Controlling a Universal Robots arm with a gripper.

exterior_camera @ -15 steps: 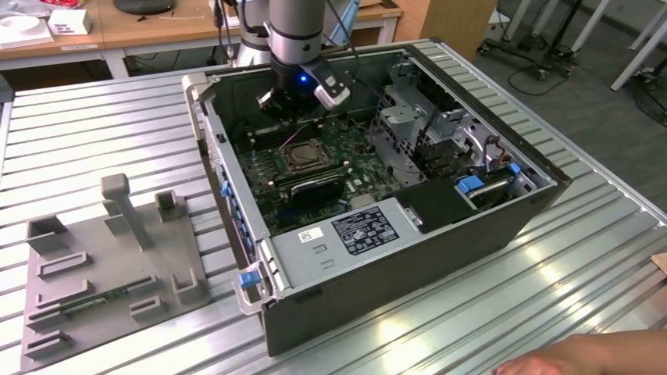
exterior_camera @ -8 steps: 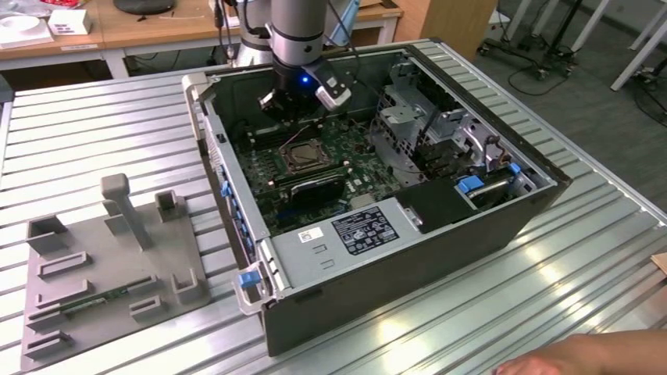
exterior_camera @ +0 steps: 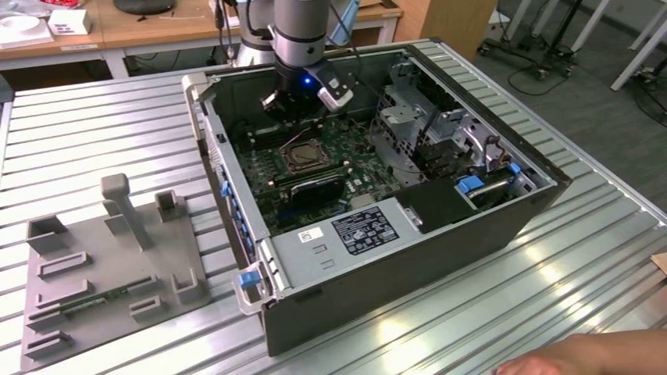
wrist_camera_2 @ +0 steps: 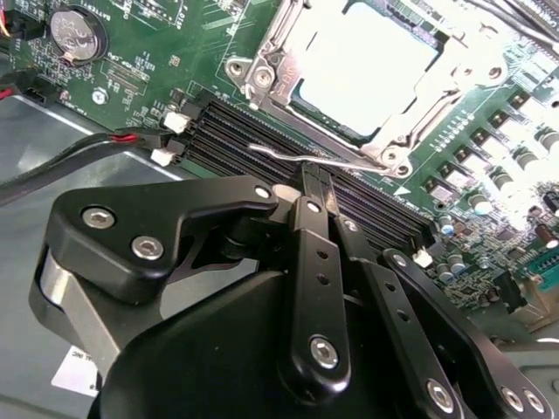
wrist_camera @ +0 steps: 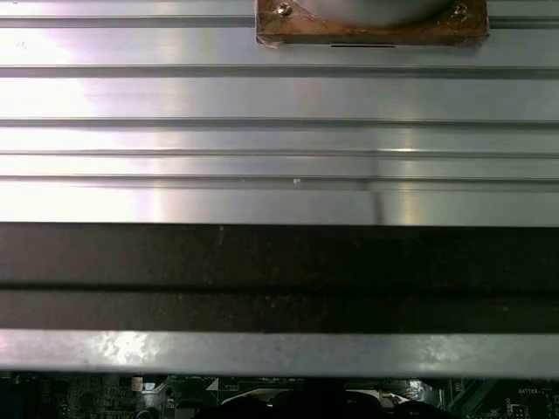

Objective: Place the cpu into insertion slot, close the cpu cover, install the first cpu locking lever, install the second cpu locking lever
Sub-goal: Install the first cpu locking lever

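In the exterior view my gripper (exterior_camera: 300, 116) hangs inside the open computer case, just behind the insertion slot (exterior_camera: 303, 156) on the green motherboard (exterior_camera: 344, 191). The second wrist view shows the cpu (wrist_camera_2: 367, 65), silvery and flat, lying in the slot. The cpu cover (wrist_camera_2: 281, 35) frames it and looks lowered over it. A thin wire locking lever (wrist_camera_2: 288, 154) runs along the slot's near edge, beside the black memory slots (wrist_camera_2: 236, 131). My gripper (wrist_camera_2: 316, 177) is shut, its black fingertips pressed together and touching this lever.
Drive cages and cables (exterior_camera: 438, 133) crowd the case on the exterior view's right. A grey fixture tray (exterior_camera: 105, 273) lies on the ribbed metal table (wrist_camera: 262, 105). A hand (exterior_camera: 583, 358) rests at the table's near corner. A coin battery (wrist_camera_2: 74, 35) and red-black wires (wrist_camera_2: 105, 144) sit near my fingers.
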